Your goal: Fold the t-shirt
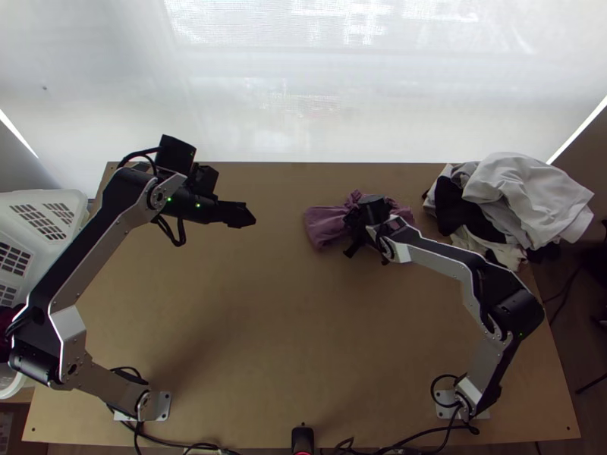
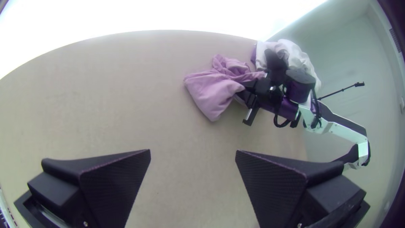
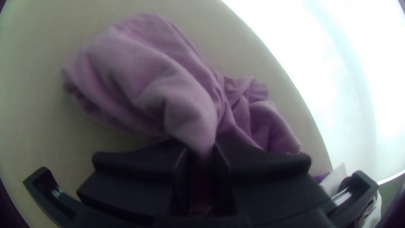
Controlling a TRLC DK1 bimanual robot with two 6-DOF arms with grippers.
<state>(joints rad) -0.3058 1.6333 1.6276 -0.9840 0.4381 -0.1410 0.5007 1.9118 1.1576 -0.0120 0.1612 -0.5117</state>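
Since the shirt (image 3: 168, 80) lies bunched at the far side of the tabletop (image 1: 265, 326), pinched midway by the right gripper (image 3: 202, 146), the step in hand looks like opening it out before any fold. That gripper is closed on a gathered pleat, so a modest lift and a gentle shake should loosen the cloth better than a drag, which may only tighten the bunch. The left gripper (image 2: 193, 150), spread wide and well apart from the shirt, would do best to take a free edge, single layer if possible. Pulling away from the clothes pile (image 1: 523, 197) should avoid snagging.
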